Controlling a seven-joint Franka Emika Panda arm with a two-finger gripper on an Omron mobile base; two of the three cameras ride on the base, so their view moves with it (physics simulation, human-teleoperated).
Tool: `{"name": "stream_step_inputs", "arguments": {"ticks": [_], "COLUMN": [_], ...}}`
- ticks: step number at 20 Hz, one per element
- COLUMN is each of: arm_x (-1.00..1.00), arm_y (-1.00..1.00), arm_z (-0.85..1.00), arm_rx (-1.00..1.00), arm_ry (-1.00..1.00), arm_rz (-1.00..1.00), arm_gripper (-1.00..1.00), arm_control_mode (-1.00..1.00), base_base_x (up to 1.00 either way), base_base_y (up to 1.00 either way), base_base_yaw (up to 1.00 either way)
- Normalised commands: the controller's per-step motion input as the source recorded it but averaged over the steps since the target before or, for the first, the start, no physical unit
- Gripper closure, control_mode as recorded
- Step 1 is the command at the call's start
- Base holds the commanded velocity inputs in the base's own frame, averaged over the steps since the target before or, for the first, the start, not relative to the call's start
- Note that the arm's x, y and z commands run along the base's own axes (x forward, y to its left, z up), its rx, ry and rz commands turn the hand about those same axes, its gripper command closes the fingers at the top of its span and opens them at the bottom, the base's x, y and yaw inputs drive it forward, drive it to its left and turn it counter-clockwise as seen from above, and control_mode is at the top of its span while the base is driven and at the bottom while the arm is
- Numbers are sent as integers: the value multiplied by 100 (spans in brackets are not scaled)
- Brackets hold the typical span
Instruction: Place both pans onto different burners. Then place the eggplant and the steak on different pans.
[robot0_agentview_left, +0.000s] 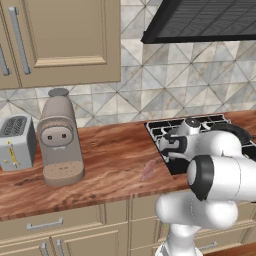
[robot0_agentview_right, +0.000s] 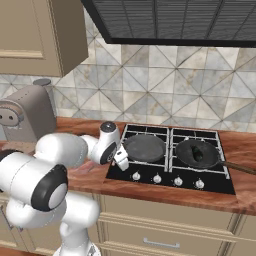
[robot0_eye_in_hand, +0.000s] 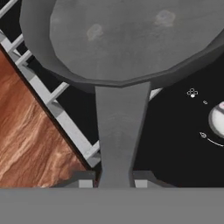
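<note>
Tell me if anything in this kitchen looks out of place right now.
One thing: the steak lies bare on the wooden counter, left of the cooktop, not in a pan. The eggplant already sits in the dark pan. The gripper is shut on the grey pan's handle.

No words, brands or numbers can be read anywhere. The only signs are small white markings printed on the glossy black cooktop panel (robot0_eye_in_hand: 175, 131) in the hand view: a tiny cluster of four little circles at about 3 o'clock, a short dash just beside it, and lower down a small ring with a thin curved arc next to the round silver control knob (robot0_eye_in_hand: 217, 121) at the edge. They are too small to tell more. In the right base view the same panel's row of knobs carries no legible marks.
</note>
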Motion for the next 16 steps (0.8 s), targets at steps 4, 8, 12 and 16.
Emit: {"name": "stream_step_inputs", "arguments": {"ticks": [4, 8, 12, 16], "arm_x": [0, -14, -22, -20], "arm_y": [0, 13, 0, 0], "arm_z": [-13, -16, -1, 3], "arm_rx": [1, 4, 3, 1], "arm_ry": [0, 3, 0, 0], "arm_rz": [0, 0, 0, 0], "arm_gripper": [100, -100, -100, -100], "arm_control_mode": [-100, -100, -100, -100], "base_base_x": [0, 0, 0, 0], "base_base_y": [0, 0, 0, 0], "base_base_yaw": [0, 0, 0, 0]}}
